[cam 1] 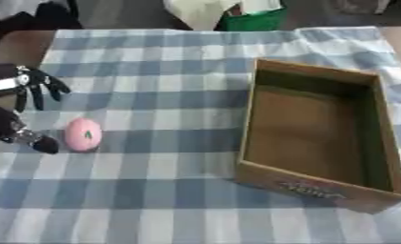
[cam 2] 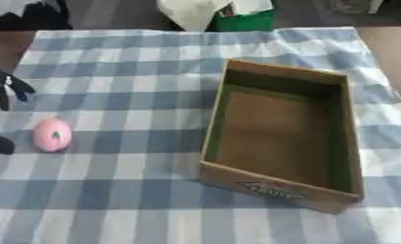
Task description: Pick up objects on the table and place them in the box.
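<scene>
A home-like or test setting is suggested by a table [cam 1: 12, 47] covered with a blue-and-white checked cloth [cam 1: 153, 190], while a green bin [cam 1: 253, 21] and a pale bag [cam 1: 199, 12] are seen on the floor at top centre.

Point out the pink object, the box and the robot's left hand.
pink object [cam 1: 83, 134]: left eye view, middle of its top.
box [cam 1: 320, 188]: left eye view, near outer wall.
left hand [cam 1: 26, 85]: left eye view, base of its fingers.
</scene>
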